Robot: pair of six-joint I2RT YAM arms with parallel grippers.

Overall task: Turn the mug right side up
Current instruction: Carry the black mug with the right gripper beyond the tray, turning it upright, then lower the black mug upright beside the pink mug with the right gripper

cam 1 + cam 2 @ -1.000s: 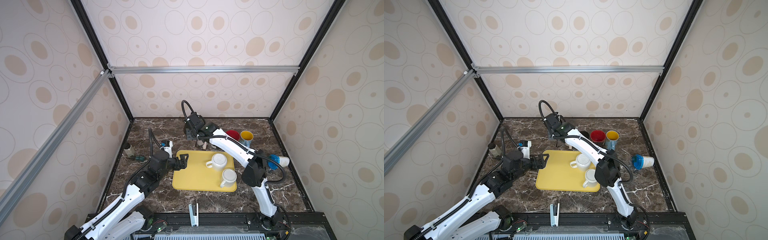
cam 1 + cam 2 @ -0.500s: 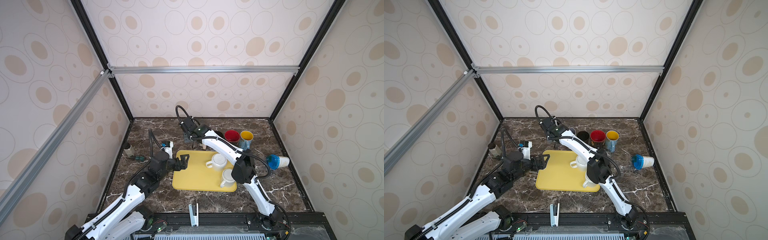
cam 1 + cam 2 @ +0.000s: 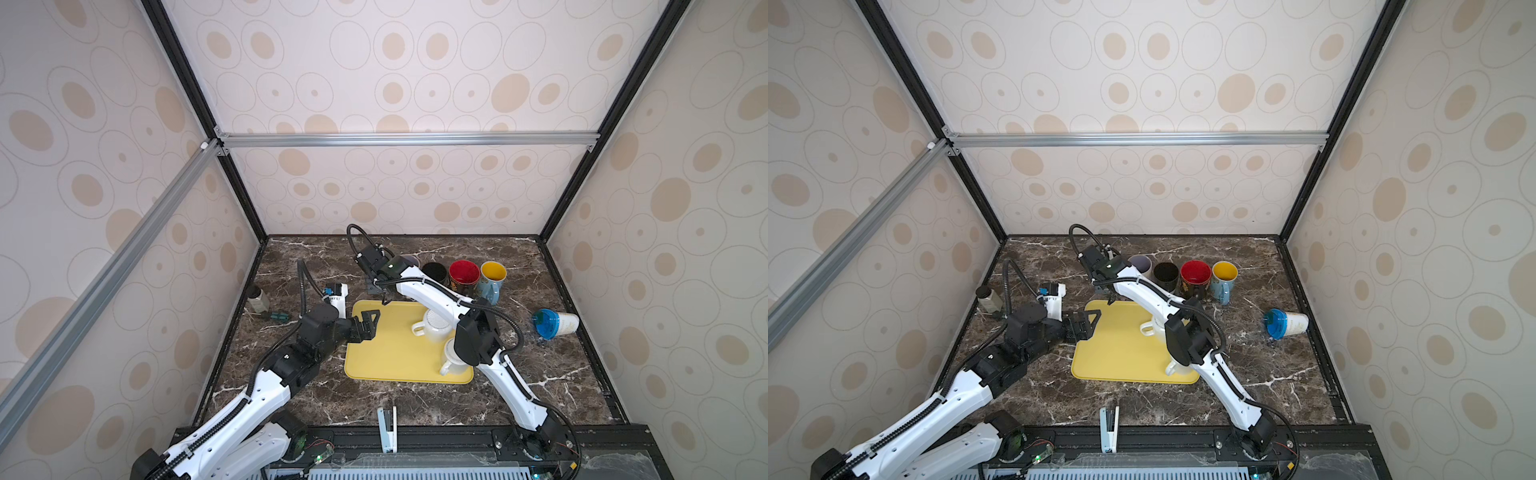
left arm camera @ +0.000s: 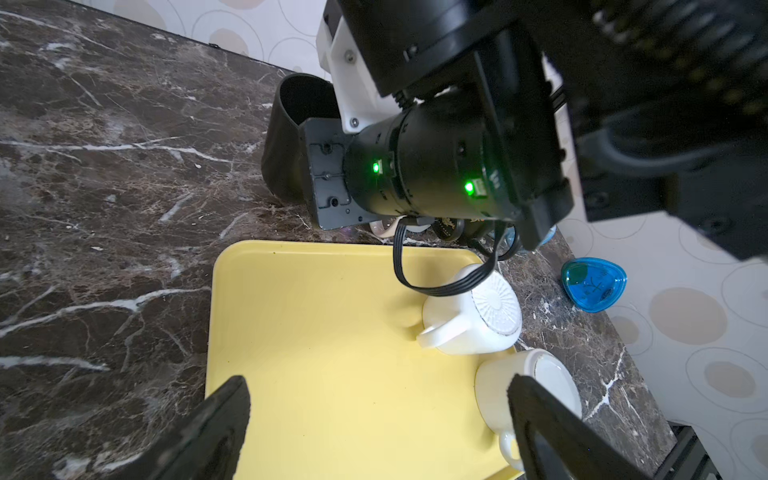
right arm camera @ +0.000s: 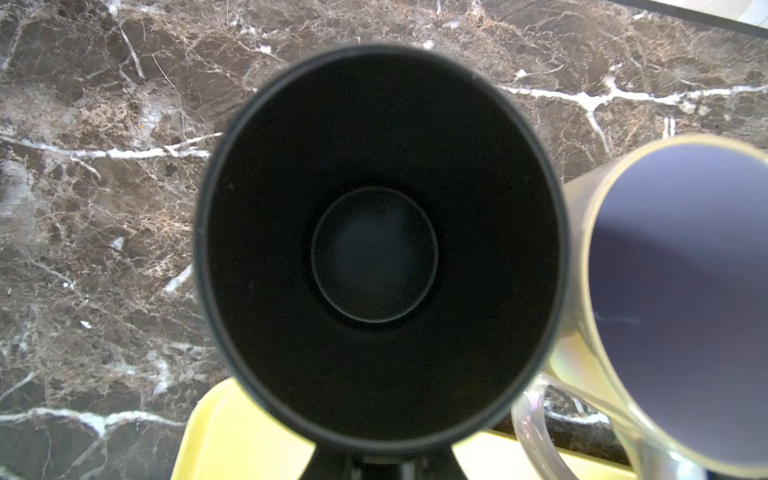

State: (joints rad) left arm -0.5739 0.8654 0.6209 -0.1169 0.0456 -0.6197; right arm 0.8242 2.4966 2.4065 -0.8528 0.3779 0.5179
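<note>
1. Your target, the black mug (image 5: 374,249), is mouth-up right under the R wrist cam, so you look straight down into it.
2. From the L wrist cam it sits just past the far edge of the tray (image 4: 332,332). Can't tell if its base touches the table (image 3: 316,257).
3. R gripper (image 3: 373,286): jaws pinched narrow at the mug's side, holding it. The exact grip spot is hidden.
4. In both top views the R wrist covers the black mug.
5. L gripper (image 4: 376,386): jaws spread wide, nothing in them. It hovers over the tray's left edge.
6. On the tray, 2 white mugs sit just beside each other. The far white mug (image 4: 478,316) is bottom-up, ribbed base showing. The near white mug (image 4: 498,399) is partly behind an L finger.
7. Row behind the tray, all mouth-up: lavender mug (image 3: 412,260) just beside the black mug, then dark mug (image 3: 434,272), red mug (image 3: 464,272), yellow-lined mug (image 3: 492,274).
8. Blue-lidded cup (image 3: 555,323) lies on its side, well apart at the right.
</note>
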